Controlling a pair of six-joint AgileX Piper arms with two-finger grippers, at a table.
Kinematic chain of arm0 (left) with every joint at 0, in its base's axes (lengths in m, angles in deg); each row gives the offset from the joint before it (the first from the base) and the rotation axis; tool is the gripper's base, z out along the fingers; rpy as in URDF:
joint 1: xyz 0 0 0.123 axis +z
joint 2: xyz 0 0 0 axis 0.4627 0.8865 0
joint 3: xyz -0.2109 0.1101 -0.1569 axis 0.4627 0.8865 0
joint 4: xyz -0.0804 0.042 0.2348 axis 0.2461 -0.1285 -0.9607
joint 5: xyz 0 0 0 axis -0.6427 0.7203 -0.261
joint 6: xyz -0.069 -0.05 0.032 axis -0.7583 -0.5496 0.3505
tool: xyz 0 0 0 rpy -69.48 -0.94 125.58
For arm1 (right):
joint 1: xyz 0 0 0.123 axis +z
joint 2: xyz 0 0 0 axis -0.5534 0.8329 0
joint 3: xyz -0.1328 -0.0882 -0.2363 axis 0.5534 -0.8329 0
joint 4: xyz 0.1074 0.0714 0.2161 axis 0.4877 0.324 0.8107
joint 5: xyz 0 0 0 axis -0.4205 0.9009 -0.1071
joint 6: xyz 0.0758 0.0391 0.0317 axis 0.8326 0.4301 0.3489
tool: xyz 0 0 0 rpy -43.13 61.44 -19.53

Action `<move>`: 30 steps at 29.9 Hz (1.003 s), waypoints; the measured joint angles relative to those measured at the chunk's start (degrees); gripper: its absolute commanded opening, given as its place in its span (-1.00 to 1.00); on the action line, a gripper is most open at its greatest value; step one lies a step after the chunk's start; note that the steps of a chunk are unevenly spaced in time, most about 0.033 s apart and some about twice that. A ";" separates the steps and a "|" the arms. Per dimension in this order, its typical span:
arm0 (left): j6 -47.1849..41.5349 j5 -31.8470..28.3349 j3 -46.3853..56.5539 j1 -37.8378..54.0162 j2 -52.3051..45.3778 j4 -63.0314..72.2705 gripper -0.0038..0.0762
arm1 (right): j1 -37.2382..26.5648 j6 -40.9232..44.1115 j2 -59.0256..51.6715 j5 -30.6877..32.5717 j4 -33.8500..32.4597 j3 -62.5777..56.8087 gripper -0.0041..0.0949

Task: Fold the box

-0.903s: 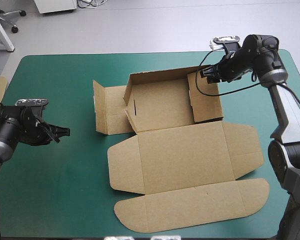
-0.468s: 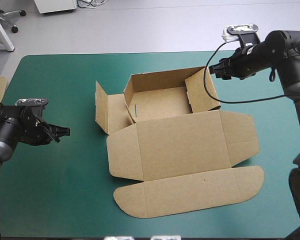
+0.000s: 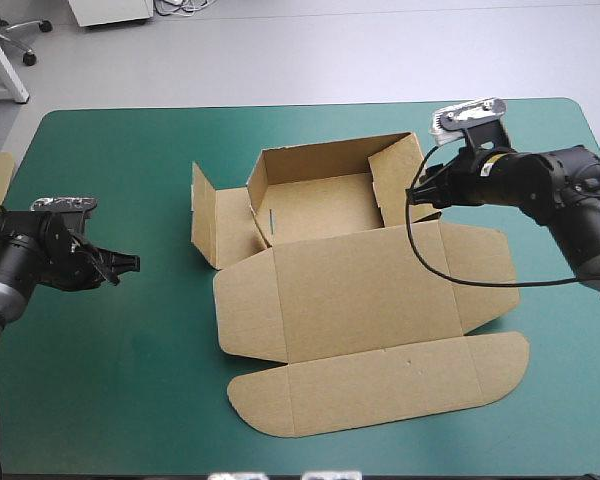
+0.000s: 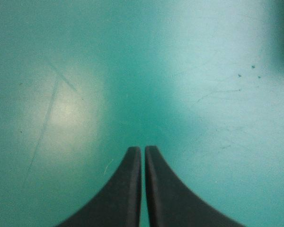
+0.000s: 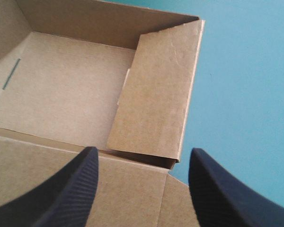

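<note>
Brown box (image 3: pixel 350 290) at table (image 3: pixel 130 420) middle, lid flat | your right gripper (image 5: pixel 142 158) spread wide at box's right wall, tips unclear from above | your left gripper (image 4: pixel 143 149) pinched together, well left of box, bare cover (image 4: pixel 61 94) around

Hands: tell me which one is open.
The right hand, its black fingers apart at the raised right wall of the box; the left hand is shut above the teal-green cover.

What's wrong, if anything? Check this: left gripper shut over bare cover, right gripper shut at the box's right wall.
The right gripper is open, not shut: the right wrist view shows its fingers wide apart at the right wall of the box. The left gripper is shut over bare cover.
</note>
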 measured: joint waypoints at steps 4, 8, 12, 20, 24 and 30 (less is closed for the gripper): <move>0.12 0.65 0.00 0.00 0.00 0.00 -0.87 | -0.12 0.39 5.04 -0.41 -1.40 1.39 0.65; 0.16 1.15 0.00 0.00 0.00 -0.13 -0.87 | -0.12 1.21 11.89 4.66 -2.49 9.62 0.64; 0.16 1.39 0.00 0.00 0.00 -0.14 -0.87 | -0.12 3.55 19.37 12.84 -3.79 20.88 0.64; 0.23 1.77 0.00 0.00 0.00 -0.14 -0.87 | -0.12 4.96 31.80 22.17 -6.47 36.75 0.58; 0.33 1.77 0.00 0.00 0.00 -0.14 -0.87 | -0.12 4.96 34.80 22.24 -7.70 36.98 0.57; 0.33 2.12 -0.05 0.00 0.00 -0.20 -0.87 | -0.23 5.02 39.28 21.02 -7.57 37.23 0.52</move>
